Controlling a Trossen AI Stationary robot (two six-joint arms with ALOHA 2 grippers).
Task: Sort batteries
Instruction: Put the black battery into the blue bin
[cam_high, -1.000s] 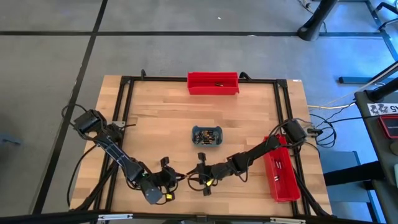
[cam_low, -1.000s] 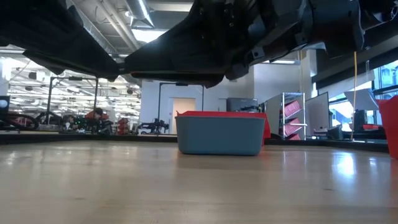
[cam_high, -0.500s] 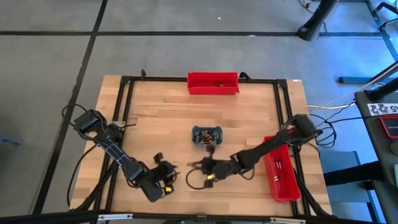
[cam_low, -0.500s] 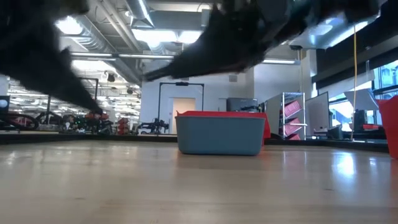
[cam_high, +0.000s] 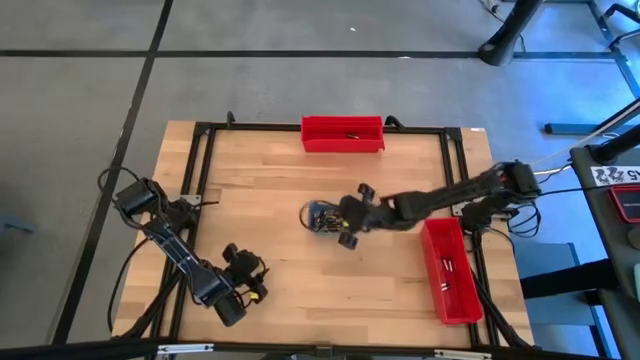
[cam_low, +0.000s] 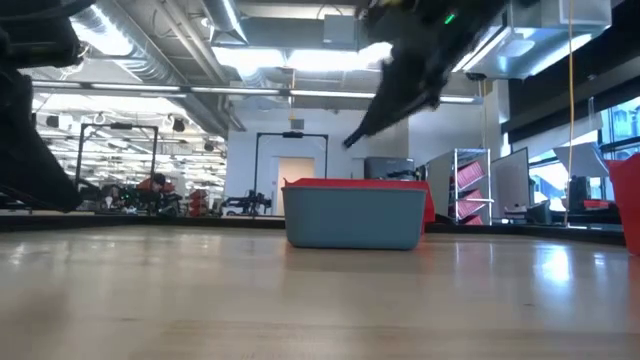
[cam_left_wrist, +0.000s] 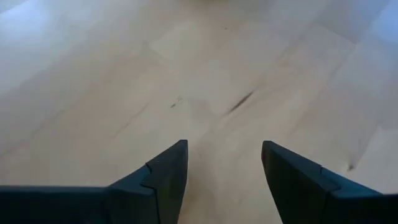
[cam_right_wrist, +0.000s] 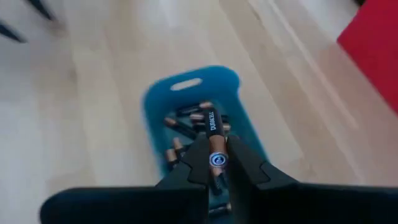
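Note:
My right gripper hangs over the small blue tray, shut on a black and copper battery. Several more batteries lie inside the tray, which stands at the table's middle. Near the table's front left, my left gripper is open above bare wood, with nothing between its fingers. In the low view the tray stands on the table and my right arm is above it. My right gripper pinches the battery between its two fingers, at the end nearer the wrist. The battery lies along the fingers and sticks out past their tips. The fingers slant down from the table's right side. The battery is lifted clear above the tray.
A long red bin stands at the far edge and another along the right edge, each with a few batteries inside. A black frame runs around the table. Bare wood lies between the tray and the near edge.
The two grippers stood close together near the front edge. My right gripper has since risen and swung toward the far edge, and is now over the blue tray. My left gripper has drawn back toward the table's left edge and turned.

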